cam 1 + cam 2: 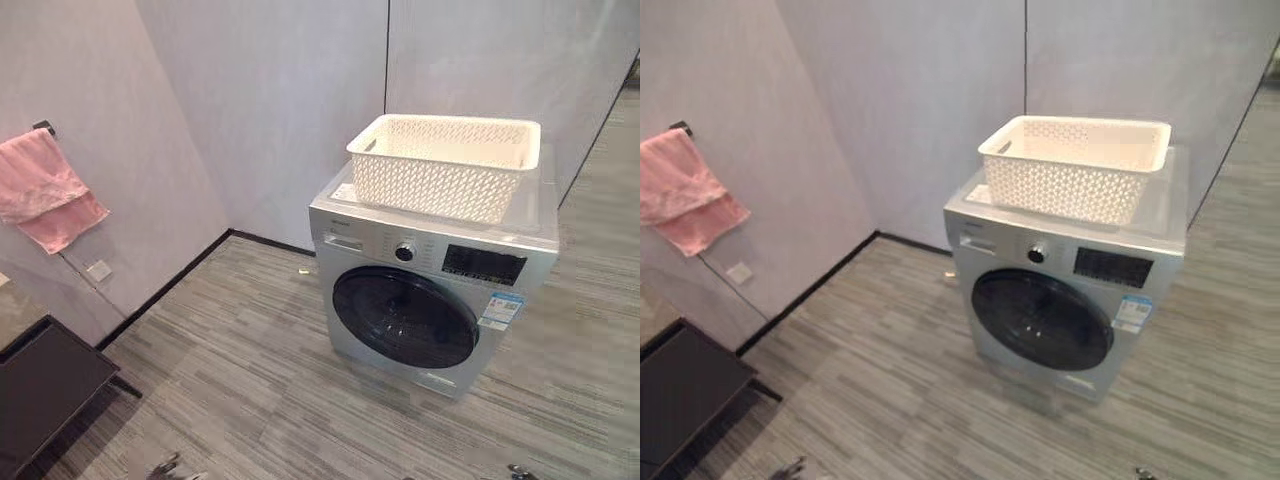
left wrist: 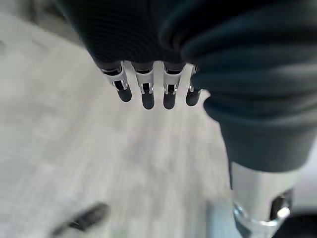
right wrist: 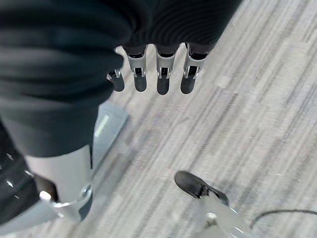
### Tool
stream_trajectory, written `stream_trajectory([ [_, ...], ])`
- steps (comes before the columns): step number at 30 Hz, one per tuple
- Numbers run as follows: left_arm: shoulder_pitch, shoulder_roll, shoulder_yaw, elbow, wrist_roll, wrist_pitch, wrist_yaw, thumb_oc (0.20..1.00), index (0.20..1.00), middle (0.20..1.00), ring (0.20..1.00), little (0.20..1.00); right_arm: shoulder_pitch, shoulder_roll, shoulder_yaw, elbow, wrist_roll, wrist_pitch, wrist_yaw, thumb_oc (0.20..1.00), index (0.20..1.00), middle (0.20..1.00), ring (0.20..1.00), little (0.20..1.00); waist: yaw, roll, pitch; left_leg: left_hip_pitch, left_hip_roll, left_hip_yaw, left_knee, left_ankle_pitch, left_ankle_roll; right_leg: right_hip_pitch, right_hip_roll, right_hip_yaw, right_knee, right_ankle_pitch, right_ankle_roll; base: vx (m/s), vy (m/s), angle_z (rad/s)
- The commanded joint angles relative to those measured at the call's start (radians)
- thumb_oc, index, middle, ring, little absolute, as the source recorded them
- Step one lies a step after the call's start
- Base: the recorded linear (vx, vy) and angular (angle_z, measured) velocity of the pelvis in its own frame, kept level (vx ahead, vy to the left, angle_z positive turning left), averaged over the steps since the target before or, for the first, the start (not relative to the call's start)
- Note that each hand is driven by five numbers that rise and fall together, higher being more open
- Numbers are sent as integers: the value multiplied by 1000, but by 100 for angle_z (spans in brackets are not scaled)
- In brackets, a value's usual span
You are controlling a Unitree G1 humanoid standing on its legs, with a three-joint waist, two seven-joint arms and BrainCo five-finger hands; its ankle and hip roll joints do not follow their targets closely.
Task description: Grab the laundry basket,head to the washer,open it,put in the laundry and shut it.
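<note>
A white lattice laundry basket [image 1: 445, 165] stands on top of a silver front-loading washer [image 1: 430, 270] ahead and to the right. The washer's round dark door [image 1: 405, 315] is closed. No laundry shows above the basket's rim. My left hand [image 2: 143, 89] hangs over the floor with straight fingers and holds nothing; its fingertips peek in at the lower edge of the left eye view [image 1: 165, 466]. My right hand [image 3: 158, 77] also hangs open above the striped floor, empty, far from the washer.
A pink towel [image 1: 45, 190] hangs on a wall rack at the left. A dark low table [image 1: 45, 385] sits at the lower left. Grey walls meet in a corner behind the washer; striped grey floor [image 1: 250, 370] lies between me and it.
</note>
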Motion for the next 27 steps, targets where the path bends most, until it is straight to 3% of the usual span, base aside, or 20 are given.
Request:
stream_trajectory([
  [1, -87, 13, 33, 62, 80, 2, 47, 1000, 1000, 1000, 1000, 1000, -41, 4, 29, 30, -14, 6, 0, 1000, 1000, 1000, 1000, 1000, -40, -33, 53, 42, 2, 11, 10, 0, -16, 90, -85, 27, 8, -48, 61, -10, 4, -33],
  [8, -119, -18, 48, 204, 109, 24, 74, 1000, 1000, 1000, 1000, 1000, -32, 24, 48, 32, -16, 10, -1, 1000, 1000, 1000, 1000, 1000, -51, -51, 62, 53, 1, 26, 29, -15, -7, 80, -80, 62, 15, -52, 55, 11, 14, -35],
  [11, -138, -20, 10, 200, 162, 26, 101, 1000, 1000, 1000, 1000, 1000, -50, 39, 80, -62, 0, -1, -10, 1000, 1000, 1000, 1000, 1000, -52, -72, 121, -4, -8, 17, 161, -81, 18, 39, -95, 81, 116, -91, 49, 22, 93, 10],
  [15, -152, -19, -36, 173, 209, 24, 118, 1000, 1000, 1000, 1000, 1000, -87, 41, 107, -111, 1, -6, -19, 1000, 1000, 1000, 1000, 1000, -48, -77, 154, -51, -26, 2, 225, -124, 40, -10, -111, 93, 184, -110, 58, 5, 116, -9],
  [20, -202, -13, -67, 184, 219, 29, 130, 1000, 1000, 1000, 1000, 1000, -171, 42, 169, -171, -1, -10, -15, 1000, 1000, 1000, 1000, 1000, -35, -84, 199, -109, -57, 1, 275, -155, 65, -78, -145, 108, 246, -80, 74, -12, 141, -2],
  [21, -262, 0, -66, 174, 179, 22, 147, 1000, 1000, 1000, 1000, 1000, -233, 30, 199, -227, 2, -14, -28, 1000, 1000, 1000, 1000, 1000, -31, -89, 232, -158, -67, 7, 298, -158, 69, -118, -155, 121, 240, -63, 76, -118, 111, 11],
  [27, -377, 27, -97, 50, 107, -7, 209, 1000, 1000, 1000, 1000, 1000, -367, -21, 258, -319, -5, -27, -69, 1000, 1000, 1000, 1000, 1000, -20, -95, 324, -290, -77, 9, 366, -173, 77, -218, -153, 143, 217, -49, 71, -95, 44, -13],
])
